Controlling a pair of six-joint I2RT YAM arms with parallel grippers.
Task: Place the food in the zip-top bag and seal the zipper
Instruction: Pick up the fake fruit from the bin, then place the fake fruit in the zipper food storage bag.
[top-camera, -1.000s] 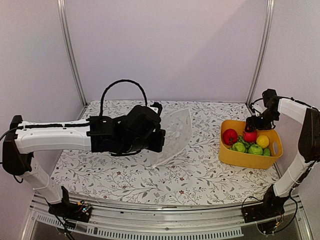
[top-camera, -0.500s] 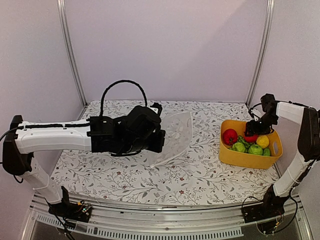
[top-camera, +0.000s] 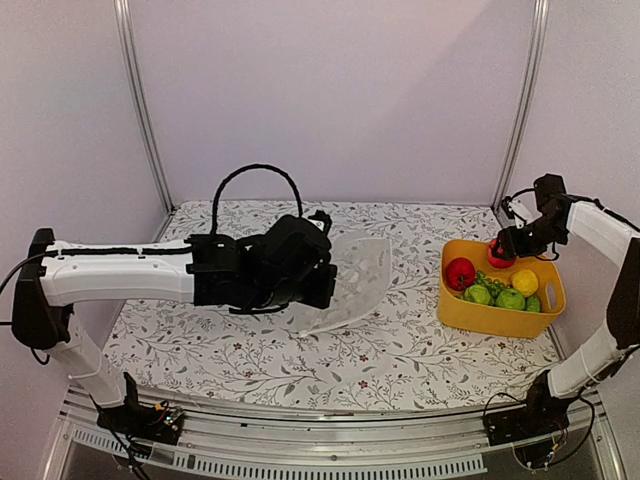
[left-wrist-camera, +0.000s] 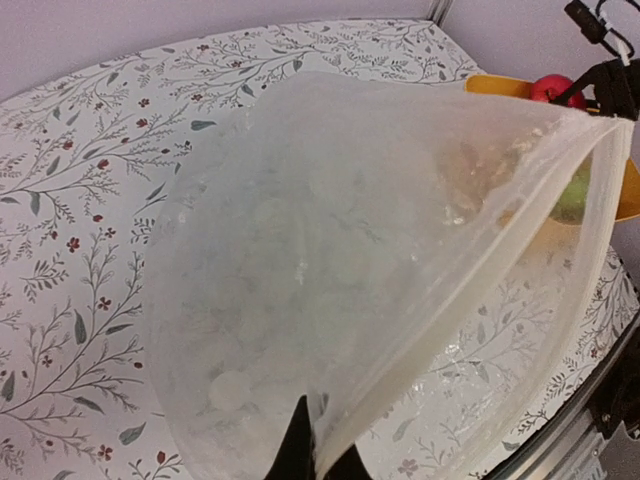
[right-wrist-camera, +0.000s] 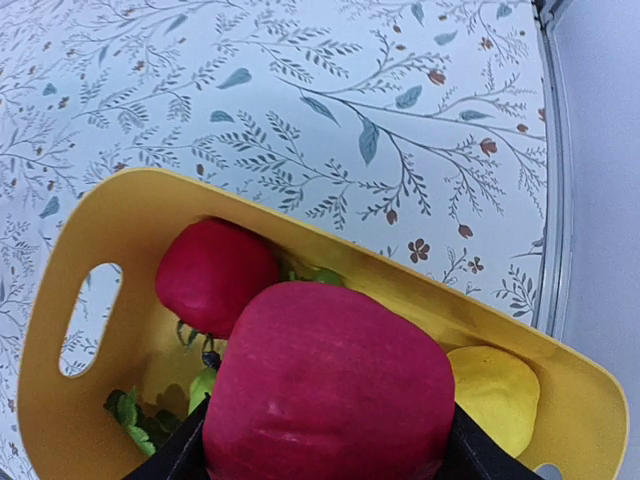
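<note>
**Illumination and image quality in three simultaneous views**

Overhead view: bright, even, diffuse light from above. The pale walls carry a faint lilac cast, and the left arm (top-camera: 120, 275) throws only a weak, soft-edged shadow on the table (top-camera: 400, 350). Detail is slightly soft, and the upright frame posts (top-camera: 140, 110) slant, a wide-angle effect.

Left wrist view: the zip-top bag (left-wrist-camera: 330, 270) fills the frame as a milky veil that dims the print behind it, with small highlights along its creases. The left gripper (left-wrist-camera: 318, 460), nearest the lens, shows as a dark silhouette.

Right wrist view: the red fruit (right-wrist-camera: 330, 400), close to the lens, is matte, slightly soft and without glare. The interior of the yellow tub (right-wrist-camera: 130, 200) lies in shade, while the table print is crisp.
</note>
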